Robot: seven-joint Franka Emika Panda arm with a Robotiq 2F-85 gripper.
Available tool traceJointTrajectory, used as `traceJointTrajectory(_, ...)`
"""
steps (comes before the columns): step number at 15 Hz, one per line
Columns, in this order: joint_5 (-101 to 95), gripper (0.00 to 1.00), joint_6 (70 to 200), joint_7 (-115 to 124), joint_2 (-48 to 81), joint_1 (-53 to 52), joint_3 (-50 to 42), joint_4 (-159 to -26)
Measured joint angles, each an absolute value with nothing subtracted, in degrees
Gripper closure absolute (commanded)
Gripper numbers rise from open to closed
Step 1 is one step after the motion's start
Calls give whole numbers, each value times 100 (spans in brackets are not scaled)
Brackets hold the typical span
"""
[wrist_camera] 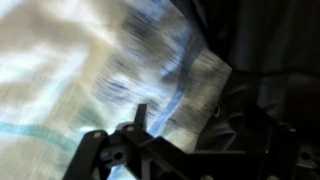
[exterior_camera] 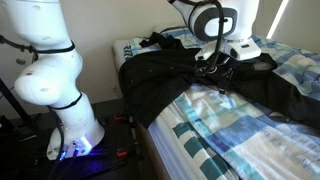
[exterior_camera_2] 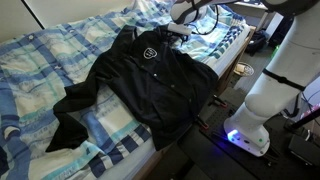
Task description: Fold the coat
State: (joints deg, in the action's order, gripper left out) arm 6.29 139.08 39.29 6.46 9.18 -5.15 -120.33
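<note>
Exterior view: a large black, slightly shiny soft coat [exterior_camera: 165, 75] is spread on a blue-and-white patterned bedspread [exterior_camera: 235, 125], with the gripper [exterior_camera: 216, 66] held just above it.
Exterior view: the coat [exterior_camera_2: 150, 85] is laid long from collar to bed edge, and the gripper [exterior_camera_2: 181, 36] is beside the collar end.
Wrist view: the bedspread [wrist_camera: 120, 60] is seen below and the coat [wrist_camera: 275, 40] to the right. The fingers are open.

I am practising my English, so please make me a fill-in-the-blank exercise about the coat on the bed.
The coat is ___ in colour.
The small mark on it is ___.
The bedspread under it is patterned in white and ___.
Missing words: black, white, blue.
</note>
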Motion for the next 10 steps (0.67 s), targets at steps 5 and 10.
traceJointTrajectory(5, 809, 0, 14142, 4290, 1270, 850, -671, -11200)
traceJointTrajectory(10, 983, 26, 14300, 4746, 1722, 840, -811, -10999)
